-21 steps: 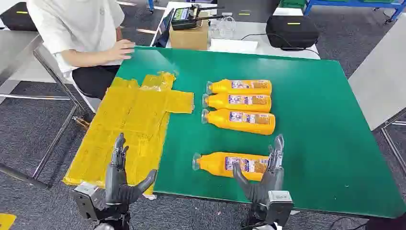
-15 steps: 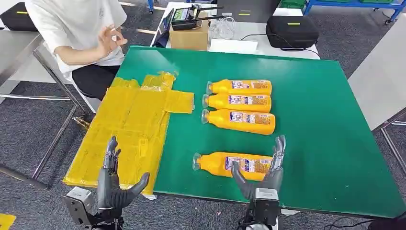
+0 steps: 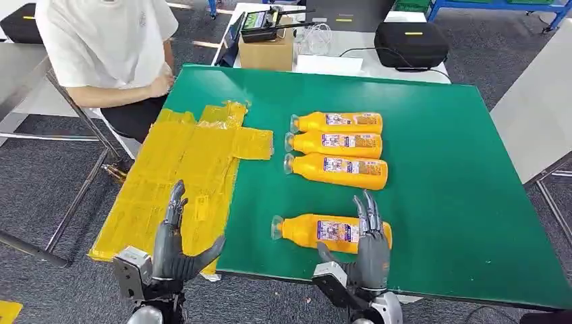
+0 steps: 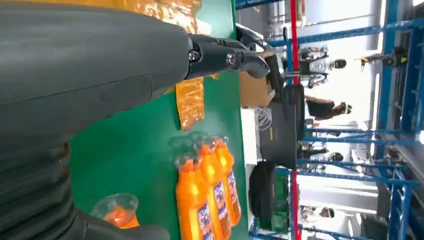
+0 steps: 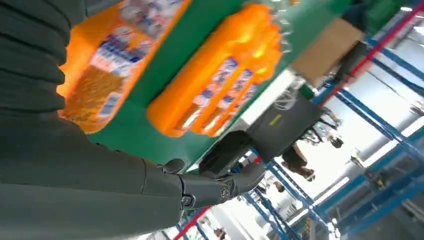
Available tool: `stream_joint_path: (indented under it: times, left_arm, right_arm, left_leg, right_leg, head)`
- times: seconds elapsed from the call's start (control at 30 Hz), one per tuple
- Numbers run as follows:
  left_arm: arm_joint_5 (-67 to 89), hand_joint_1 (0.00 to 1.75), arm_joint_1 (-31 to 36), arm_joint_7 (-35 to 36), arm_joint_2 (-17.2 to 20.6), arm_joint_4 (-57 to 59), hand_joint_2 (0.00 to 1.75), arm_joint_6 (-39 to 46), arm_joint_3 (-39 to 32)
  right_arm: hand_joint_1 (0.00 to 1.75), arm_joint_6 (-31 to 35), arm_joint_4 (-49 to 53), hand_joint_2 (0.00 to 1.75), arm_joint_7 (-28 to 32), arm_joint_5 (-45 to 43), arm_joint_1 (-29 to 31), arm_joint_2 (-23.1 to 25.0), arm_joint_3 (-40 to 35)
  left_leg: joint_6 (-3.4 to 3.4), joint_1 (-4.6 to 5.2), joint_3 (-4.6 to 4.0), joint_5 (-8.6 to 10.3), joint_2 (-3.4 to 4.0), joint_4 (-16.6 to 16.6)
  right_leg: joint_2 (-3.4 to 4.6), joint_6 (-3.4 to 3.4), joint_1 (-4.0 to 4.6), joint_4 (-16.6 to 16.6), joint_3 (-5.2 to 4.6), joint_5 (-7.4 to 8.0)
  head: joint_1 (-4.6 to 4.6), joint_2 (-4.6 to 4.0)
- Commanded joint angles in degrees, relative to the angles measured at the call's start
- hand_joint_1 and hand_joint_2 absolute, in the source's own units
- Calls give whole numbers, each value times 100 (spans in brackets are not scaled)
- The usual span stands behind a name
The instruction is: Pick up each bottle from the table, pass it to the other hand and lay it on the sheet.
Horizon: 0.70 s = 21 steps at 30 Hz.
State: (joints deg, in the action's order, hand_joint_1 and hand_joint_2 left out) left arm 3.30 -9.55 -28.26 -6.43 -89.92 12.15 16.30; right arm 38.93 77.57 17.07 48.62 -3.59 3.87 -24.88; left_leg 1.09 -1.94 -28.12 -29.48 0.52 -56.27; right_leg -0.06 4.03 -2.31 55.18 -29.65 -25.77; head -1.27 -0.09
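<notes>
My right hand [image 3: 367,253] hangs over the label end of the nearest bottle [image 3: 317,231], fingers straight and spread, thumb out to the side; I cannot tell whether the fingers touch it, and nothing is gripped. My left hand [image 3: 177,246] is open too, fingers apart and pointing away from me, thumb splayed, holding nothing, poised above the near edge of the yellow sheet [image 3: 182,169].

The nearest bottle lies on its side close to my edge of the counter [image 3: 438,155], clear cap end pointing toward the sheet, filled with orange liquid and wearing a printed label. Further out, three more bottles [image 3: 335,145] lie side by side in a tight row, touching or nearly so, all full of the same orange liquid, caps toward the sheet. They are well apart from the near one. No bottle lies on the sheet.

The sheet is wrinkled yellow plastic spread over the left part of the green counter and hanging past its edge.

At the far left corner a person [image 3: 111,47] in a white top sits with a hand near the counter edge. Beyond the counter stand a cardboard box [image 3: 266,50] with a device on top and a black case [image 3: 411,42] on a white table. The floor [image 3: 40,175] is grey carpet.
</notes>
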Motion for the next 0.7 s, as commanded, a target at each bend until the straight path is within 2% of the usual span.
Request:
stream_joint_path:
  times: [0.03, 0.2, 0.4, 0.7]
  left_arm:
    - [-23, 0, 362, 40, -6, 501, 175, 8, 116]
    - [-27, 0, 377, 63, -14, 544, 175, 24, 113]
    - [-28, 0, 344, 104, -37, 462, 175, 37, 94]
    - [8, 0, 293, 122, -22, 382, 175, 79, 130]
  right_arm:
    - [0, -220, -1270, 175, -486, 700, 729, -391, 257]
    - [0, -527, -1546, 175, -545, 673, 943, -447, 351]
    - [0, -945, -1951, 175, -1070, 1054, 1130, -525, 325]
    - [0, -1126, -1865, 175, -1085, 984, 1120, -583, 310]
  left_leg:
    - [-16, 0, 20, 3, -11, 19]
    - [-22, 0, 22, 4, -3, 20]
    - [-16, 1, 21, 1, -7, 18]
    - [-16, 1, 14, -1, -2, 11]
  right_leg:
    - [-7, -22, 5, -20, 23, 2]
    - [1, -23, 5, -24, 23, 6]
    - [-3, -23, 4, -19, 23, 1]
    - [2, -20, 4, -13, 14, 0]
  head:
    - [0, 0]
    - [2, 0]
    - [0, 0]
    - [2, 0]
